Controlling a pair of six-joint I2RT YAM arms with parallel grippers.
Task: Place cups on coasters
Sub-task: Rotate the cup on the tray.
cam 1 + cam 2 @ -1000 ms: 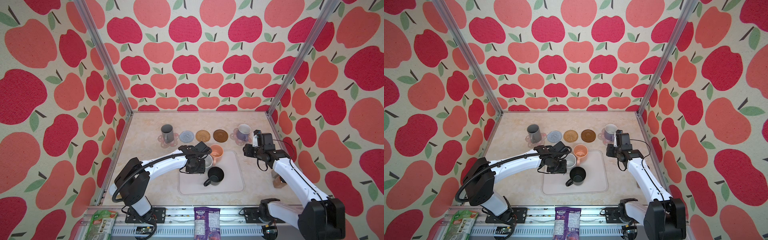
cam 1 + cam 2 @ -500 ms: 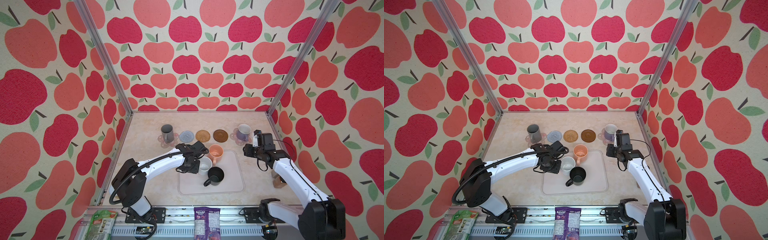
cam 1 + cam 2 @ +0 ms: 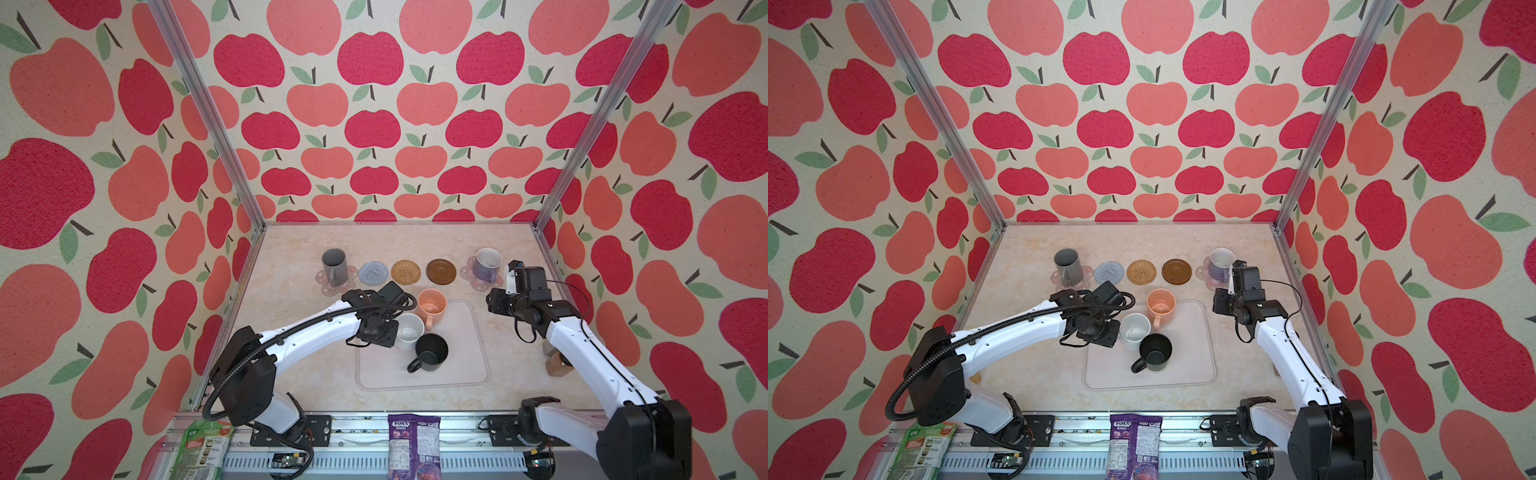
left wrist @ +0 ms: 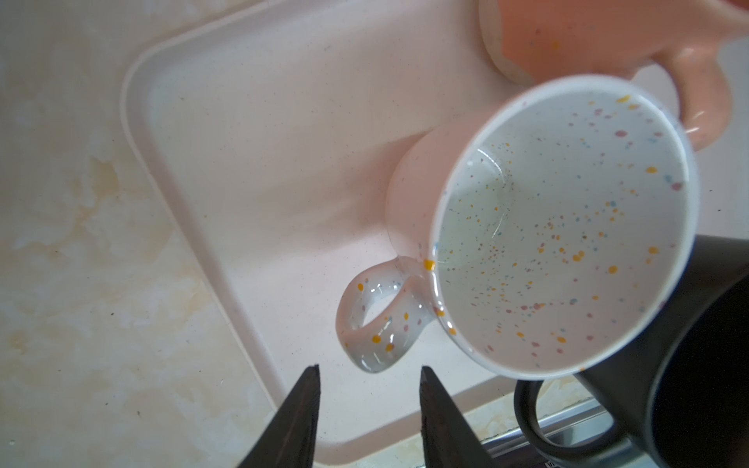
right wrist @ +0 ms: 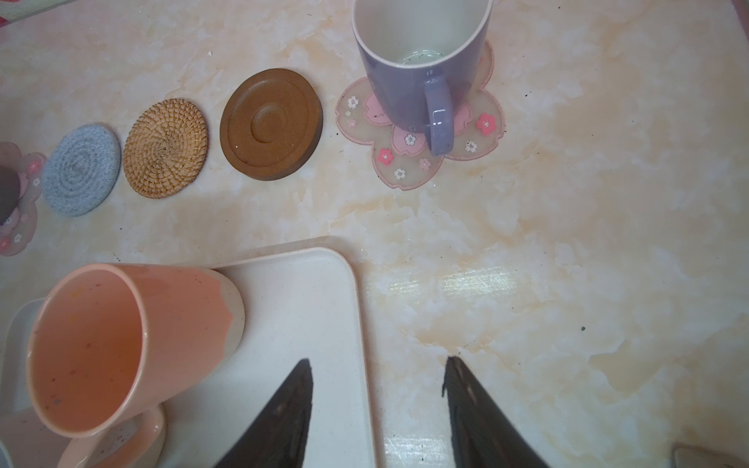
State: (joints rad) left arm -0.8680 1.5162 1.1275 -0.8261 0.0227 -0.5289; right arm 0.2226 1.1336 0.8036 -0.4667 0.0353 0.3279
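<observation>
We're reading the left gripper as part-open, empty. The white mug handle is sitting just ahead of its tips, on the tray. Black mug and peach mug are running off frame. Right gripper is hanging part-open, empty, with the lavender mug sitting on a flower coaster ahead. Left gripper is backing off; a second ago it was covering the white mug.
</observation>
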